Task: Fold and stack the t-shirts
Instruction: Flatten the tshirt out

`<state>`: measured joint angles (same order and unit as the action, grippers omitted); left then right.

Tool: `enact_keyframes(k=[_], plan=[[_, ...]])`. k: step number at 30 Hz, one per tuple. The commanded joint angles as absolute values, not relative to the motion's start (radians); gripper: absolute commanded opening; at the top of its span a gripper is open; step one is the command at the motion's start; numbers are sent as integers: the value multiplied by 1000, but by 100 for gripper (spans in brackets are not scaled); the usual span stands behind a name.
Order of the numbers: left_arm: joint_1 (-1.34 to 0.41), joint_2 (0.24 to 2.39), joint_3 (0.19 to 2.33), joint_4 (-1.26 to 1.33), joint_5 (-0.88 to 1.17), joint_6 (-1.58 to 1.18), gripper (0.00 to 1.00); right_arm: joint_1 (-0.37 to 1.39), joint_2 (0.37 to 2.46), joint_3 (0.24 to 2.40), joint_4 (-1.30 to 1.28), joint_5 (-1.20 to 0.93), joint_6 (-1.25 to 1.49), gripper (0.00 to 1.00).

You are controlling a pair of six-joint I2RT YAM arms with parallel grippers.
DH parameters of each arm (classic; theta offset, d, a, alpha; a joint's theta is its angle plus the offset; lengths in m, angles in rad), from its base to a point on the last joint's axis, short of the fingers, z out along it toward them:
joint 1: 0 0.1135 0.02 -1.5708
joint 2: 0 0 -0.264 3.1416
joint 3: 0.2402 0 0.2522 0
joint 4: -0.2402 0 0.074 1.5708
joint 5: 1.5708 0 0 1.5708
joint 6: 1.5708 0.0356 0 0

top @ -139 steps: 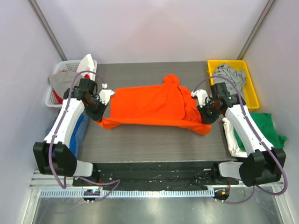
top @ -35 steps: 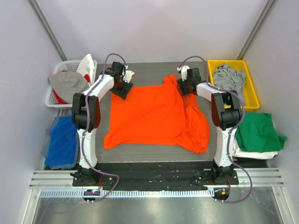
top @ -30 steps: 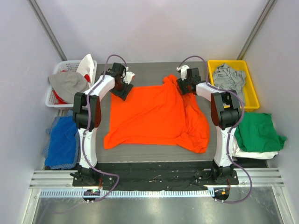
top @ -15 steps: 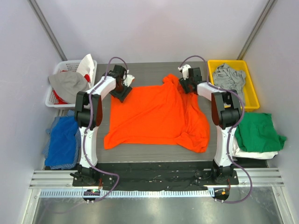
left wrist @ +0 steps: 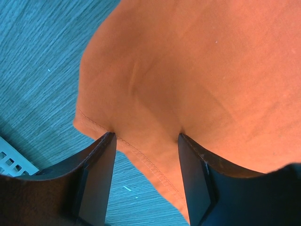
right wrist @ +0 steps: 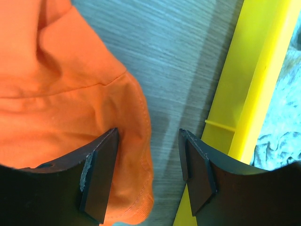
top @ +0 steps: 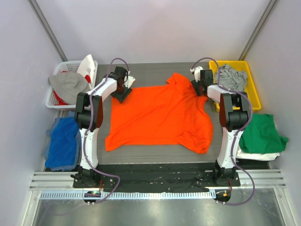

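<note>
On the table (top: 155, 70), the orange shirt (top: 157, 115) lies flatter at centre. The right gripper (right wrist: 148, 132), spread at two o'clock, has drawn its corner outward. The left gripper (left wrist: 146, 136) is spread at ten o'clock. Folding looks ready to begin.

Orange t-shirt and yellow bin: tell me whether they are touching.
Apart. The right wrist view shows a strip of bare table between the orange t-shirt and the yellow bin.

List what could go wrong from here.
The right claw hangs open beside the yellow bin; a move outward may strike its wall. The orange shirt lies bunched at its near right corner, so folding now may trap creases. The left claw straddles only the hem and may slip off.
</note>
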<state>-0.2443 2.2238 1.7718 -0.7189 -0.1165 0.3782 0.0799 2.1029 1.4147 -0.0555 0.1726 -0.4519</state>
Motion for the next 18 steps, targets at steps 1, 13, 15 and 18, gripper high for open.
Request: enact_keyframes(k=[1,13,15,18], plan=[[-242,2183,1724,-707,-135,396,59,83,2052,1371,-100,192,-466,62],[-244,2105,1595,-693,-133,403,57,84,2019,1379,-155,166,-442,63],[-242,2108,1589,-687,-155,408,57,84,2029,1402,-166,169,-442,63],[-238,2123,1617,-684,-175,414,56,84,2049,1436,-176,176,-442,63]])
